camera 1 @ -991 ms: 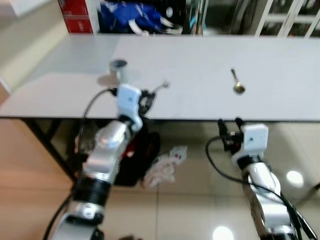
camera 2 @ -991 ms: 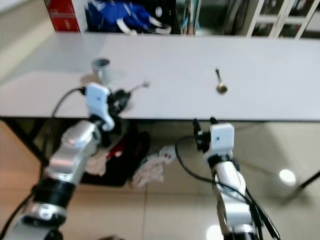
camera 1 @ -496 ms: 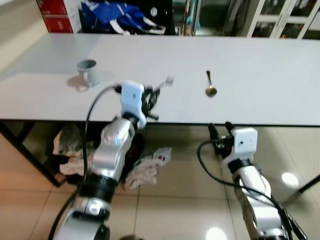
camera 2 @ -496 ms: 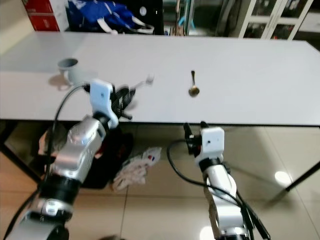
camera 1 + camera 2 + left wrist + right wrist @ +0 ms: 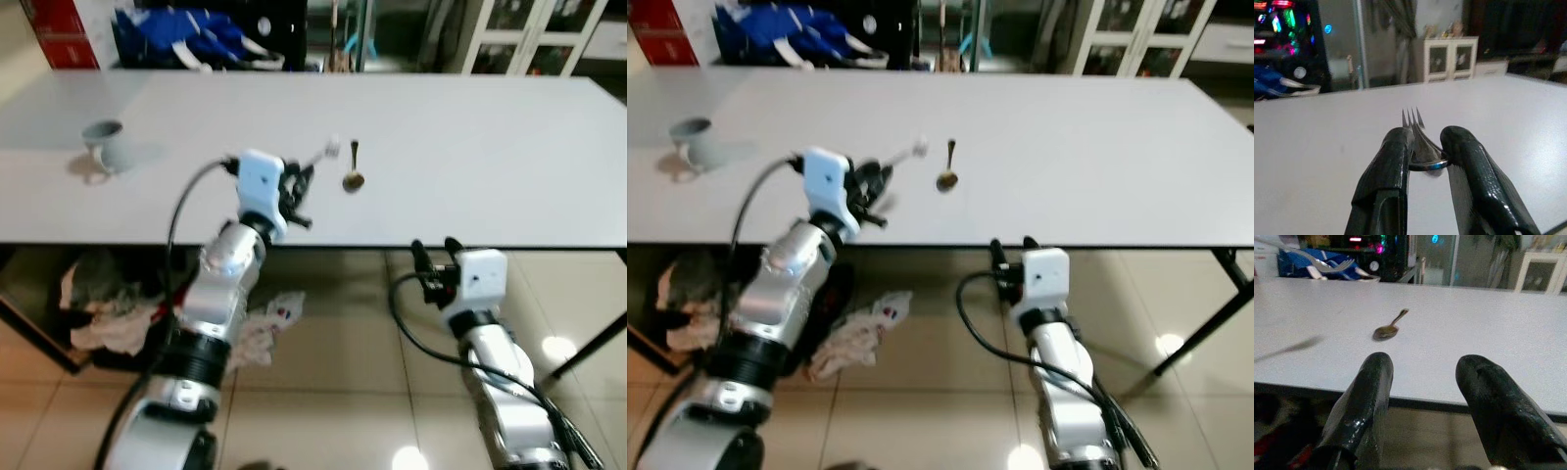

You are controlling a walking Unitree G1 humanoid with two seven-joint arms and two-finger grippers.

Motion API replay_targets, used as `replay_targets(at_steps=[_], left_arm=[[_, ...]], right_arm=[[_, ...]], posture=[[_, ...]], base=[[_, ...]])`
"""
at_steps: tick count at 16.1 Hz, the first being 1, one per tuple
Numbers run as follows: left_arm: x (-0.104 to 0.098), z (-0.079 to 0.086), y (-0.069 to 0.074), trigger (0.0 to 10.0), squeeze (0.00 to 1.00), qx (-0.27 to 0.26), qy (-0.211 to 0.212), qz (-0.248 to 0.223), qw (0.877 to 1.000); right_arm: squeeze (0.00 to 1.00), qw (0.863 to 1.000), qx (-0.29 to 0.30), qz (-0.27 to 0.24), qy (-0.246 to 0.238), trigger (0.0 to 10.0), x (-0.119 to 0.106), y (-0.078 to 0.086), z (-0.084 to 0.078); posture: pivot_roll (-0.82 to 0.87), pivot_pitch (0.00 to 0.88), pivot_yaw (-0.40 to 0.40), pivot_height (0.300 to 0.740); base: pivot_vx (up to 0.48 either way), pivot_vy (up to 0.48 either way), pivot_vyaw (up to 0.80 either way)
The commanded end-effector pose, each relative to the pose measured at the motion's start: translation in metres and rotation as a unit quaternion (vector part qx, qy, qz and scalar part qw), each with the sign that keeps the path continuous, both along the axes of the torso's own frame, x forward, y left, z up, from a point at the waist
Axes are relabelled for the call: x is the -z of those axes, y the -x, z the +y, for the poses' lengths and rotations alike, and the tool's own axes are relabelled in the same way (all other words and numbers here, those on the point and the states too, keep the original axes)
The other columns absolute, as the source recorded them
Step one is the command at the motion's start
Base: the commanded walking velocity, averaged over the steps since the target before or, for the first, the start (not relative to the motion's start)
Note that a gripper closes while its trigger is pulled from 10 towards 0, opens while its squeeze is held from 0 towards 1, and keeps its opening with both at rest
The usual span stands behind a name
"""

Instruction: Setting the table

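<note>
One long white table point(image 5: 470, 147), glass-door cabinets point(image 5: 509, 34) behind, tiled floor point(image 5: 343, 392) below.

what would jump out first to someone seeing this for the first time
The left gripper holding a fork above the near edge of the long white table. Just beyond its tines lies a spoon, and a grey cup stands at the table's far left.
</note>
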State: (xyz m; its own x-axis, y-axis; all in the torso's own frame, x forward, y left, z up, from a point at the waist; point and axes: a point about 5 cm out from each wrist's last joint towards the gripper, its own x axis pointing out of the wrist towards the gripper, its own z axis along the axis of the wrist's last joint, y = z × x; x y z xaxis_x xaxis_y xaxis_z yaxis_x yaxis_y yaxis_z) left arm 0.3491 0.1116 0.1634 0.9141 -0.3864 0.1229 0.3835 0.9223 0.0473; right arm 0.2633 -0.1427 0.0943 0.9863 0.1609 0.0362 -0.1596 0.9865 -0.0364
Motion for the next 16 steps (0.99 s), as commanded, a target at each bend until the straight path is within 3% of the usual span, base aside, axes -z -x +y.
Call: replay_targets(at_steps=[1,4,9,16], left_arm=[[-0.001,-0.002,-0.001,0.0,0.00,0.000,-0.003,-0.004,1.000],[-0.001,-0.004,-0.001,0.0,0.00,0.002,-0.004,-0.010,1.000],[-0.005,-0.004,-0.001,0.0,0.00,-0.001,-0.001,-0.022,1.000],[-0.008,-0.019,-0.001,0.0,0.00,-0.009,0.013,-0.024,1.000]], right_arm=[[0.00,1.000,0.000,0.000,0.010,10.0,-0.001,0.000,-0.002],[0.00,1.000,0.001,0.003,0.012,10.0,0.001,0.001,-0.003],[0.00,1.000,0.001,0.007,0.016,10.0,0.002,0.001,-0.004],[0.00,1.000,-0.002,0.007,0.018,10.0,0.002,0.001,-0.003]], posture=[[-0.03,0.000,0.039,0.722],[-0.03,0.000,0.037,0.722],[-0.03,0.000,0.031,0.722],[-0.03,0.000,0.029,0.722]], base=[[0.262,-0.401,0.00],[0.281,-0.385,0.00],[0.000,0.000,0.00],[0.456,0.000,0.00]])
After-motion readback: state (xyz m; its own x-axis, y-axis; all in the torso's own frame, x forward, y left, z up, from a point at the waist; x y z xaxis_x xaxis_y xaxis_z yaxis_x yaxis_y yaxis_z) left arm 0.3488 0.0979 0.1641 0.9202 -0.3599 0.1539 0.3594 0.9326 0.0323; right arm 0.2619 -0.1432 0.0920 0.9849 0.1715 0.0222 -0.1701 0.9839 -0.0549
